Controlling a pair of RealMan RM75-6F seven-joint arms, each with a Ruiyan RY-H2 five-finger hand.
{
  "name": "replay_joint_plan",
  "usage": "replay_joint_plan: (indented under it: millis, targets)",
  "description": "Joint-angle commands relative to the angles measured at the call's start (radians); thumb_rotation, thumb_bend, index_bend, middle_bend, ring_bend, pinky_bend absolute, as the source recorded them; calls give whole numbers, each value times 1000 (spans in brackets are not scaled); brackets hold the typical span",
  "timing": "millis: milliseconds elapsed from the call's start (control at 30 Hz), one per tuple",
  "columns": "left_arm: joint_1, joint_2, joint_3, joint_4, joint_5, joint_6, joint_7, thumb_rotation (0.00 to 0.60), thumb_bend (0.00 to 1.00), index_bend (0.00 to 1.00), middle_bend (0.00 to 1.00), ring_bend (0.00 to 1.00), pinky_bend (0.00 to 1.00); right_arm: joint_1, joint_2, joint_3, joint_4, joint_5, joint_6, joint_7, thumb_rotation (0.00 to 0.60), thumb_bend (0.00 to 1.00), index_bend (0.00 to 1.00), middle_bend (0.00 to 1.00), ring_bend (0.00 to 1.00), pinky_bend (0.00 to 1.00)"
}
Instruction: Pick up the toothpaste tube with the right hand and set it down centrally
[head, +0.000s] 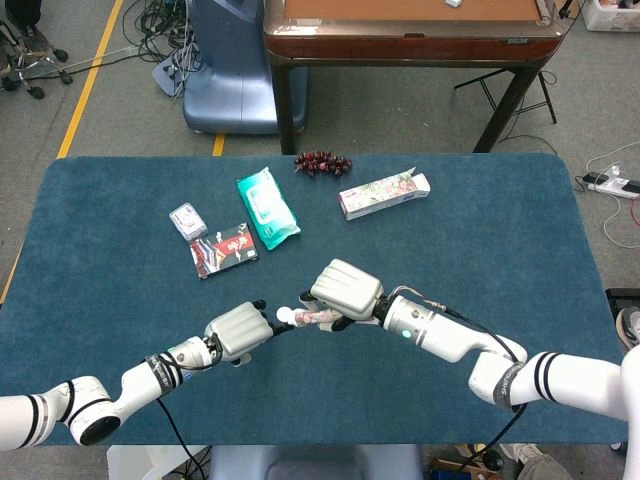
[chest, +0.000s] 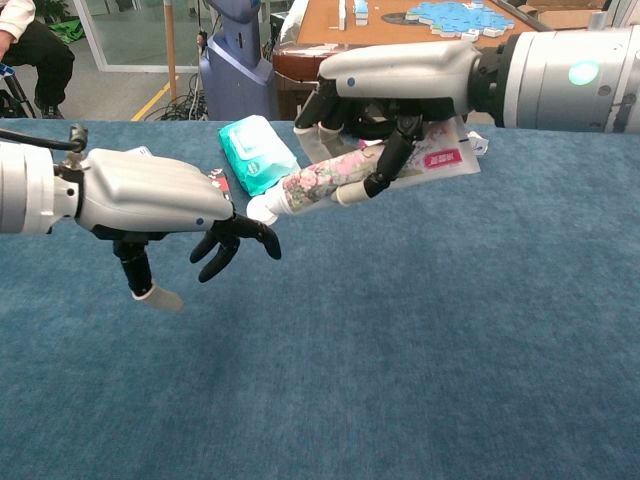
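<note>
Two hands hang low over the near half of the blue table (head: 500, 230), and only one of them carries anything. Your left hand (chest: 160, 200) is nearest: palm down, fingers loosely apart and drooping, nothing in them, its fingertips close to the cap of the tube but, as far as the chest view shows, not touching it. Just beyond, your right hand (chest: 395, 85) has its fingers wrapped over the toothpaste tube (chest: 345, 175), which is clear of the cloth and tilted, white cap pointing down toward the left hand.

By my reading, the pick-up is done and you are in the carry, with the set-down not yet begun. The tube already sits near the table's middle from side to side, though toward the near edge. Next, lower it until it lies flat on the cloth, then spread the fingers; keep the left hand out of the way.

Farther back lie a green wipes pack (head: 267, 208), a dark packet (head: 223, 249), a small pouch (head: 188, 220), a floral box (head: 384, 193) and some dark red grapes (head: 321, 162).
</note>
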Motion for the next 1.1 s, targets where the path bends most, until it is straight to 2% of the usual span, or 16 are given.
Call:
replay_joint_plan:
  millis: [33, 233, 433, 733, 867, 967, 1100]
  targets:
    - [7, 14, 2, -8, -3, 8, 0, 600, 217, 133, 505, 465, 181, -9, 6, -5, 5, 6, 4, -4, 600, 1000, 1000, 902, 892, 725]
    - [25, 41, 5, -10, -14, 29, 2, 600, 217, 133, 504, 464, 181, -38, -1, -22, 35, 21, 11, -2, 600, 1000, 1000, 902, 884, 725]
    - [37, 66, 1, -4, -39, 42, 14, 600, 217, 134, 503, 462, 181, -57, -44, -41, 83, 26, 10, 20, 600, 1000, 1000, 850, 832, 722]
    - [60, 85, 9, -10, -57, 60, 29, 600, 217, 133, 502, 461, 181, -84, -131, -74, 169, 7, 22, 52, 600, 1000, 980, 774, 758, 645]
    - [68, 89, 8, -5, -62, 66, 27, 600, 217, 134, 502, 461, 181, -101, -175, -82, 223, -5, 49, 86, 600, 979, 899, 718, 720, 603]
    - [71, 92, 6, -1, -67, 67, 25, 600, 216, 134, 502, 461, 181, -106, -199, -81, 256, -7, 60, 97, 600, 914, 813, 682, 688, 565]
    - [75, 93, 3, 2, -74, 69, 23, 600, 217, 134, 502, 461, 181, -106, -227, -73, 293, 7, 50, 102, 600, 731, 604, 548, 587, 489]
